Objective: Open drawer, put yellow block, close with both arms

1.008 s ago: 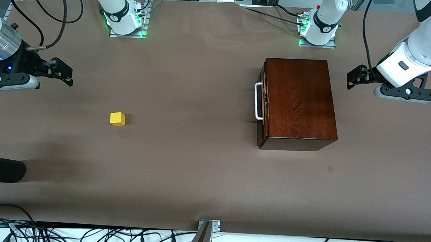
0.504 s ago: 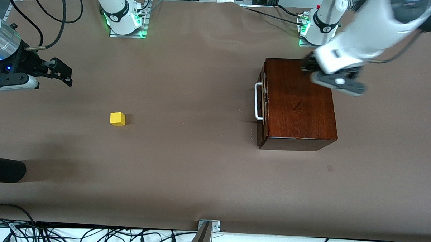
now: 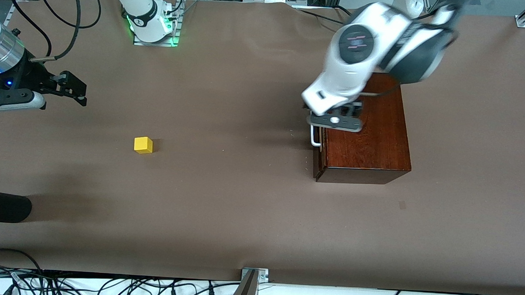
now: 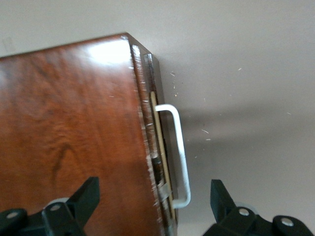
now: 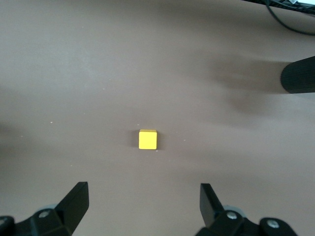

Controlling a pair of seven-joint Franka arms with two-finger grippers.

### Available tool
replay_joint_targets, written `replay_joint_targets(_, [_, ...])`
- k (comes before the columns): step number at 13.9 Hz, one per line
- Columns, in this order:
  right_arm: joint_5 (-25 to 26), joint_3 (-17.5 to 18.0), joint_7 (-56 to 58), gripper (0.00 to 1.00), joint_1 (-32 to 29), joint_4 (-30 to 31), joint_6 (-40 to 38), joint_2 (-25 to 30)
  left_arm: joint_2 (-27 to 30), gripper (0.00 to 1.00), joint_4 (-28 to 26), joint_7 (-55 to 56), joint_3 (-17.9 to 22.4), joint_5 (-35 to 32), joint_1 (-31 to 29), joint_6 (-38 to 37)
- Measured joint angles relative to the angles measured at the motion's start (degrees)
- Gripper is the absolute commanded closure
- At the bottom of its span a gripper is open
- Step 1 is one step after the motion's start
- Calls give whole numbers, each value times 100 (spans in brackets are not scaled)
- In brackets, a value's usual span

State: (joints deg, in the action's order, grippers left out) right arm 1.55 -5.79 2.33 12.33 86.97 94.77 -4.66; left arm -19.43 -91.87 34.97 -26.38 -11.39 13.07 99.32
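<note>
The mahogany box (image 3: 376, 142) stands toward the left arm's end of the table with its drawer (image 3: 318, 164) pushed in. The white bar handle (image 3: 314, 140) faces the right arm's end. My left gripper (image 3: 335, 119) hovers over the handle edge of the box, open. In the left wrist view its fingers (image 4: 84, 195) straddle the box edge and the handle (image 4: 178, 152), touching neither. The yellow block (image 3: 143, 144) lies on the brown table toward the right arm's end. My right gripper (image 3: 82, 91) hangs open above the table near it, and the right wrist view shows the block (image 5: 147, 139) ahead of the spread fingertips (image 5: 77, 196).
A black cylinder (image 3: 3, 206) pokes in at the table's edge on the right arm's end, nearer the front camera than the block. Cables and a metal bracket (image 3: 253, 274) run along the near edge. Both arm bases stand at the back.
The left arm has swept from beside the box at its own end of the table across the lid to the handle edge. The right arm and the block have stayed put.
</note>
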Motion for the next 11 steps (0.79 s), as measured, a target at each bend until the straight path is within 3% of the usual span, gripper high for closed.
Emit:
replay_joint_targets(2, [15,8,3,0,6,0,10,-6,-278,0,-60,533,-4,-429,311,190])
replay_joint_targets(6, [14,21,3,0,9,0,12,-86,-456,0,-597,1064,7,-814,373,952])
replay_joint_targets(11, [-271,-17,0,0,-25,1,35,-315,-564,0,-760,1617,-5,-1049,503,1203])
